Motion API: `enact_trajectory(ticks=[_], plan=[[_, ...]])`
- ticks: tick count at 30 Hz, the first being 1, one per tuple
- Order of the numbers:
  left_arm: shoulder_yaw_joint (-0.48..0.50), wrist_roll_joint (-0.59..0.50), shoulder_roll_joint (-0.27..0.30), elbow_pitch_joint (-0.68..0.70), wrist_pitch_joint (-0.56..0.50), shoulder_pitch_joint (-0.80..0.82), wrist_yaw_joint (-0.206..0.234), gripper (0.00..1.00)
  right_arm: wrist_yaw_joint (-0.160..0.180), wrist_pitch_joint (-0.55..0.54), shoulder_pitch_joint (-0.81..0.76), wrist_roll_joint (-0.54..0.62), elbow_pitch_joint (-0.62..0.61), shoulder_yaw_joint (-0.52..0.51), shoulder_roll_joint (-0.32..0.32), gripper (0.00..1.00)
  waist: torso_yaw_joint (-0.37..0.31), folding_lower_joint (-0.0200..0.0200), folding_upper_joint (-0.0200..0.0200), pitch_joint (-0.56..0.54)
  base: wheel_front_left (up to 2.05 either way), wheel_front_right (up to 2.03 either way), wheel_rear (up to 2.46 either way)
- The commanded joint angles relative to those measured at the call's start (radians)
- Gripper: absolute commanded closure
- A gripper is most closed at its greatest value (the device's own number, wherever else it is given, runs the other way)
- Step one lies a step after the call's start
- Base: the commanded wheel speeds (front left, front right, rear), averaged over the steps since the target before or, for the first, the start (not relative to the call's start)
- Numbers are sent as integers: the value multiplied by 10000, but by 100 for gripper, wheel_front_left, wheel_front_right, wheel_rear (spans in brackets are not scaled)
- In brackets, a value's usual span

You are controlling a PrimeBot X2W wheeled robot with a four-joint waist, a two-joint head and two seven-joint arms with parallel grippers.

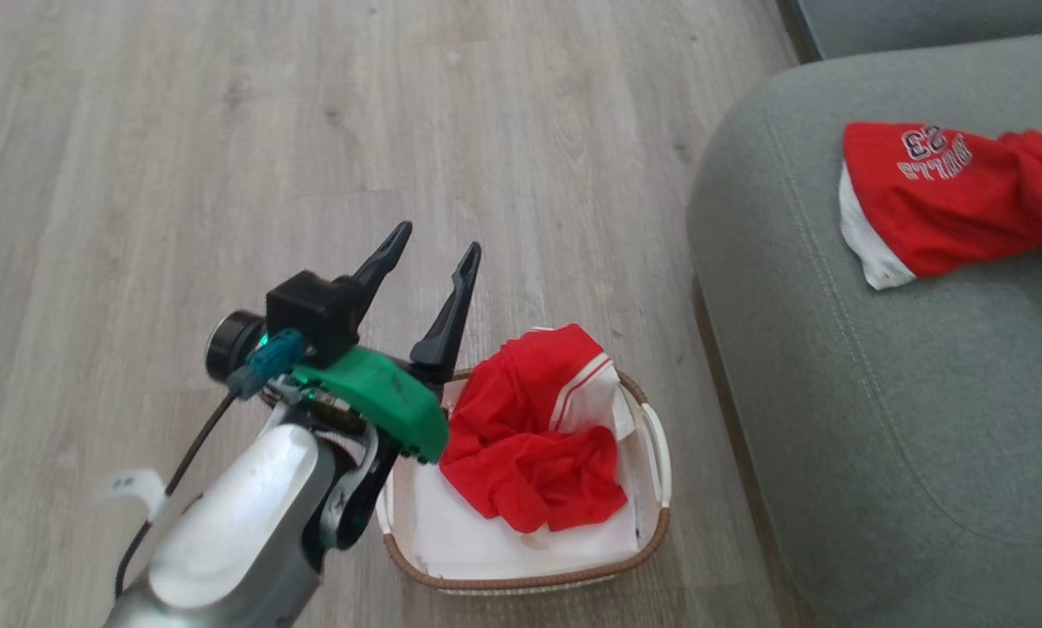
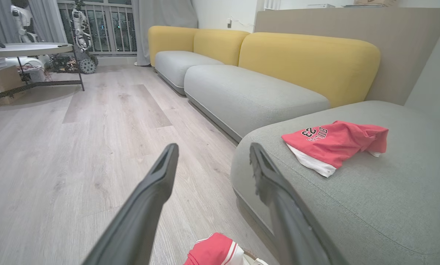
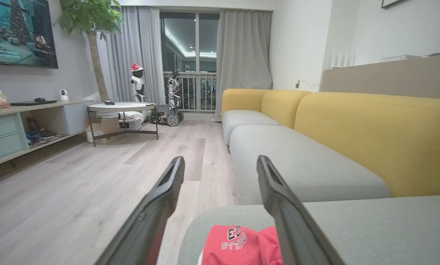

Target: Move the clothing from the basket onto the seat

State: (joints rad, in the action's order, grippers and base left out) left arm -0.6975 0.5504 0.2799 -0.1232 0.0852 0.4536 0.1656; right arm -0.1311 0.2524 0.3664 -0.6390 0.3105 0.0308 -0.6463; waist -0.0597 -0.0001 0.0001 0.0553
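Note:
One red garment with white trim lies crumpled in the cream basket on the floor. A second red garment, printed "BULLS 23", rests on the grey-green seat, and the left wrist view has that garment on the seat as well. My left gripper hangs open above the basket's far left corner, holding nothing. In the right wrist view my right gripper is open and empty above the printed garment on the seat.
Pale wood floor spreads left of and beyond the basket. A long couch with yellow backrests runs on from the seat. A round table, a low cabinet and other robots by the window stand far off.

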Motion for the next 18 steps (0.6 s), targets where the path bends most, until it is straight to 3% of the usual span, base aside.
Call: enact_trajectory(ticks=[1, 9, 18], plan=[[508, 42, 312, 409, 113, 263, 86, 0, 4, 4, -231, 191, -585, -192, -94, 0, 134, 1, -1, -85, 0, 0, 0], [934, 190, 679, 550, 472, -437, 557, 0, 4, -889, -2364, 1119, -2858, -1379, 2021, 0, 494, 1, -1, -185, 0, 0, 0], [1341, 322, 992, 684, 932, -1350, 1062, 0, 4, -1061, -3350, 1399, -3372, -1395, 3104, 0, 585, 1, -1, -261, 0, 0, 0]])
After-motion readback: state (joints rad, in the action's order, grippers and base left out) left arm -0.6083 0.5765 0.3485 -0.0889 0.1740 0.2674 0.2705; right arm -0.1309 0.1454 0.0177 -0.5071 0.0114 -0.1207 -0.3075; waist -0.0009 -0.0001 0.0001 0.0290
